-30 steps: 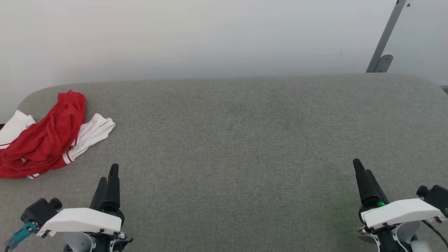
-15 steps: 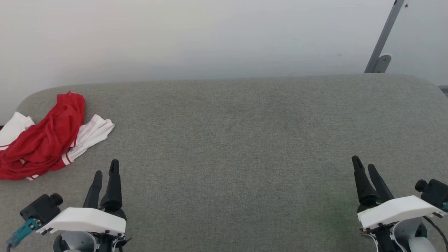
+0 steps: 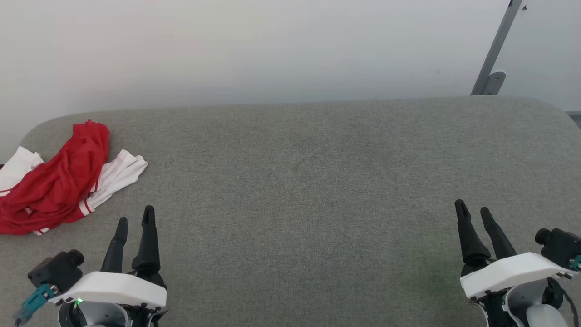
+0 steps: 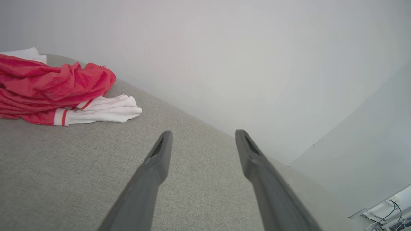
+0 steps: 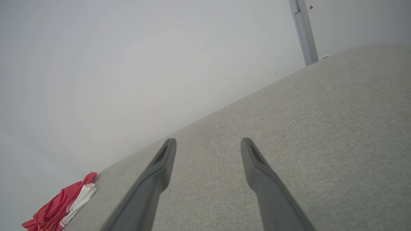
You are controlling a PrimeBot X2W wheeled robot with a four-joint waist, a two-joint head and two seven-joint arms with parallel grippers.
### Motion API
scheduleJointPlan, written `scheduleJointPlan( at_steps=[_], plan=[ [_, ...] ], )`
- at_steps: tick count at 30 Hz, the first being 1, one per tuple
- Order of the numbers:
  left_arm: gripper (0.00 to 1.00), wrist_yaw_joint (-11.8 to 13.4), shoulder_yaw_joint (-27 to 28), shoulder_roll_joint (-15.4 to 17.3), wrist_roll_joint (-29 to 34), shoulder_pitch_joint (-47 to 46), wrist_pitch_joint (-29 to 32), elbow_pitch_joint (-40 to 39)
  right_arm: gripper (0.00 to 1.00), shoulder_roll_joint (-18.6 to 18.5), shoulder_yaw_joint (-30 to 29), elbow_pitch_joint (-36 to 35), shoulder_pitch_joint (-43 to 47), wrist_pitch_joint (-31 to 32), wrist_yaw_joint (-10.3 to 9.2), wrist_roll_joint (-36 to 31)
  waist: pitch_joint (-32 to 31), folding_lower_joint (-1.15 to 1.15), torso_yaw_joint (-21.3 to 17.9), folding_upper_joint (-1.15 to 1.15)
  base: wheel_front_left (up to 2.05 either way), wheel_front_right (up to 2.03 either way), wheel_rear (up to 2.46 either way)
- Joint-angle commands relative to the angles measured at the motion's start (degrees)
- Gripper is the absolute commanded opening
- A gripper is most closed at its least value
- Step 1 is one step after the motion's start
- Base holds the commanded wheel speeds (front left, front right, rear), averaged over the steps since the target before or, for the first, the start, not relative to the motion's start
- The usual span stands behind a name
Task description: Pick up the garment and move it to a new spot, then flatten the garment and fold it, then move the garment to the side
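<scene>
Grey surface (image 3: 295,181), garment (image 3: 54,186) crumpled far left — left tool (image 3: 135,215) and right tool (image 3: 472,206) gape empty.

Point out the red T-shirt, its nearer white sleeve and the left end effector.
Crumpled bright-red T-shirt (image 3: 54,186): head view, red body.
Nearer white sleeve (image 4: 106,112): left wrist view, mid-sleeve.
Left end effector (image 3: 135,215): head view, between open fingertips.

Before me a broad grey fabric-covered surface (image 3: 299,181) with rounded far corners meets a plain, evenly lit white wall (image 3: 254,45), where a slanted grey metal bar (image 3: 497,45) rises on my right.
</scene>
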Motion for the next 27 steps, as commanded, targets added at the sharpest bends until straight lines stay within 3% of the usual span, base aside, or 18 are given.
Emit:
scheduleJointPlan(
  at_steps=[1, 27],
  plan=[
    [1.00, -0.4, 0.2, 0.2, 2.4, -0.2, -0.7, -0.8, 1.00, -0.3, 0.0, -0.8, -1.1, -0.7, 0.01, -1.9, 0.0, 0.00, 0.0, 0.00, 0.00, 0.00, 0.00],
    [1.00, -2.2, 1.5, -0.6, 15.1, 0.6, -4.2, -1.7, 1.00, -0.9, 0.0, -1.1, -0.9, -4.0, 0.00, -14.7, -0.4, 0.00, -0.3, 0.00, 0.00, 0.00, 0.00]
  ],
)
